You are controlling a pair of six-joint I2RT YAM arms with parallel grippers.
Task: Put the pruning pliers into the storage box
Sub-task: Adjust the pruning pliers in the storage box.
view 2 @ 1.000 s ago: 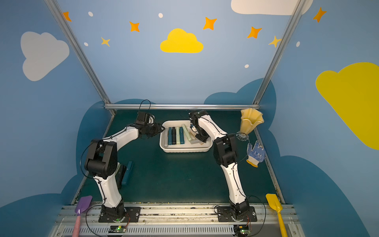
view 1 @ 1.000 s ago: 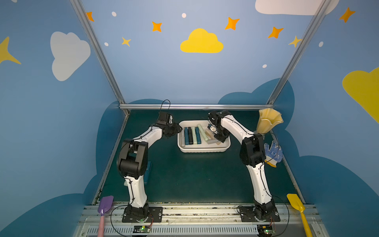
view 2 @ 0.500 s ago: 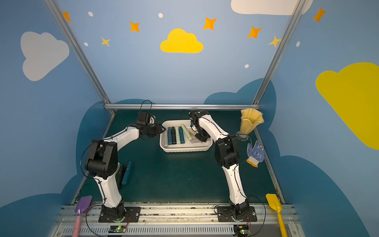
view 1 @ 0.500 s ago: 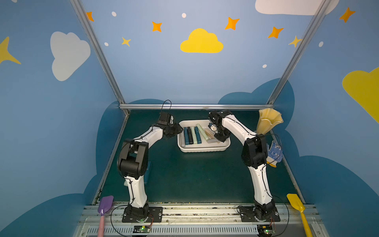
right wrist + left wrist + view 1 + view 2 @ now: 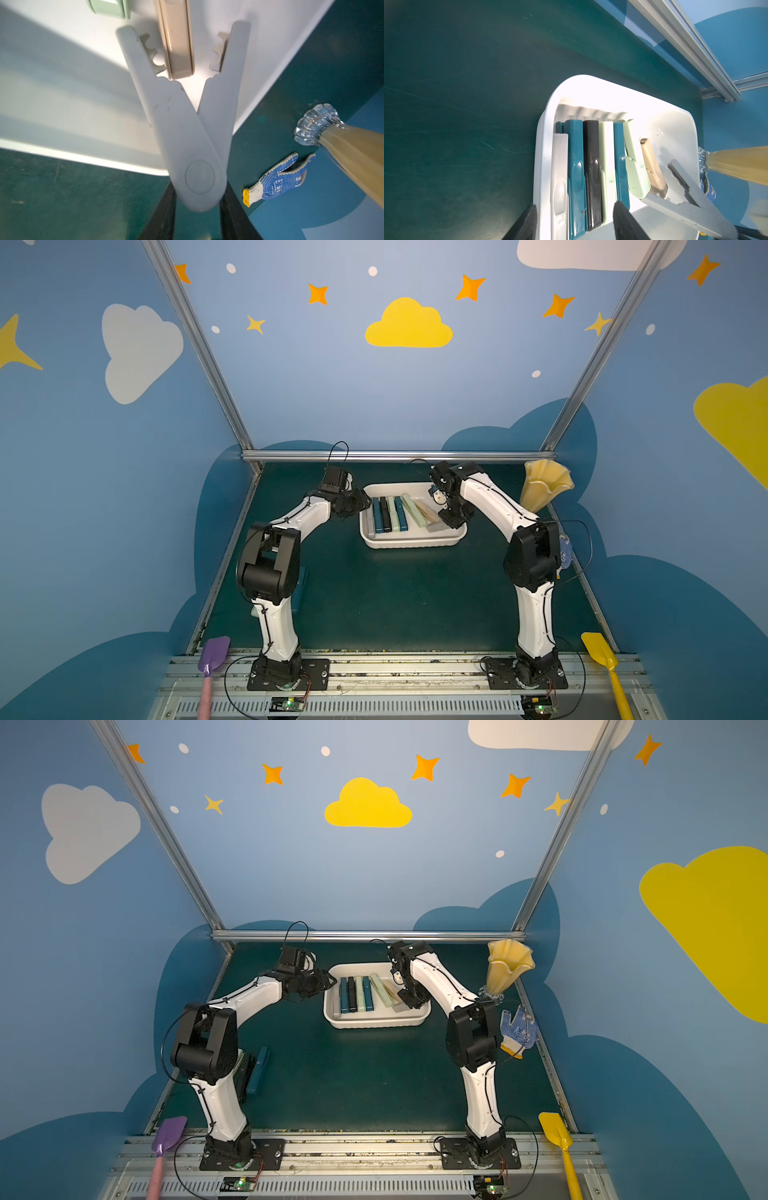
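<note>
1. Storage box (image 5: 411,545): white plastic, rounded corners, seen at frame centre in both top views.
2. Folded pliers (image 5: 388,514): smooth bars laid side by side in its left half, long axes up-down in frame; rightmost two are slanted.
3. Grey pliers (image 5: 182,124): splayed into a V with scalloped inner edges, arms pointed into the box, round pivot end clamped by right gripper (image 5: 198,194).
4. Left gripper (image 5: 575,216): parted, empty, over the box's left rim.

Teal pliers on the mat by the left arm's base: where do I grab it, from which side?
I'd grip the teal pliers at mid-length across its narrow width, from straight above. It lies flat, a slim bar; black pliers sit close on its arm side, so room there looks tight.
</note>
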